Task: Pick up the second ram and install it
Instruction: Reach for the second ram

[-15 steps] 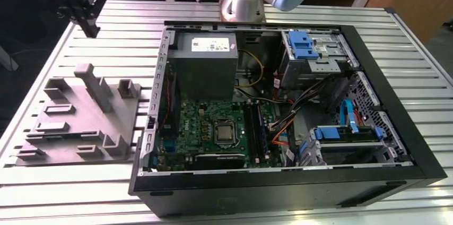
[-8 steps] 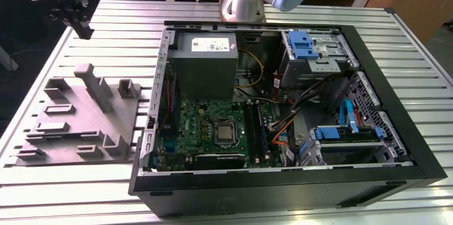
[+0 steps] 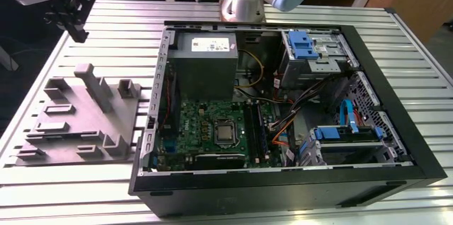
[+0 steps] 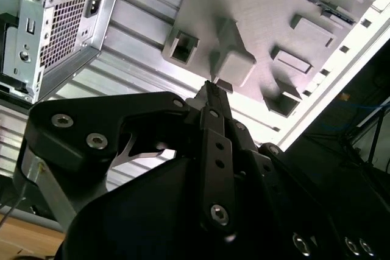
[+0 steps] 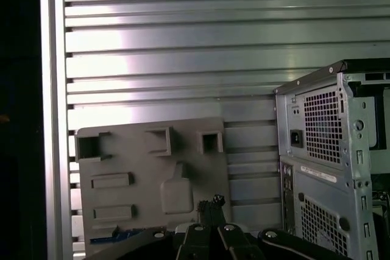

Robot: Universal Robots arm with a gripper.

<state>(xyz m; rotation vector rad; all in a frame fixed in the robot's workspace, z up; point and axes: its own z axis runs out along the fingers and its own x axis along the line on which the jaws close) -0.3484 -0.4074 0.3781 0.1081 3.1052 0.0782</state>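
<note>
Hanging near one grey holder tray (image 5: 137, 165) is one closed pincer (image 5: 210, 201).

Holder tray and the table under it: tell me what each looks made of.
Holder tray: probably moulded or printed plastic. It is a uniform matte grey, dull with no glints, with blocky raised pockets.
Table: likely aluminium slats. They are silvery with a satin finish, and bright streaks of reflected light run along the ribs in the first wrist view.
Neither can be confirmed by look alone.
</note>
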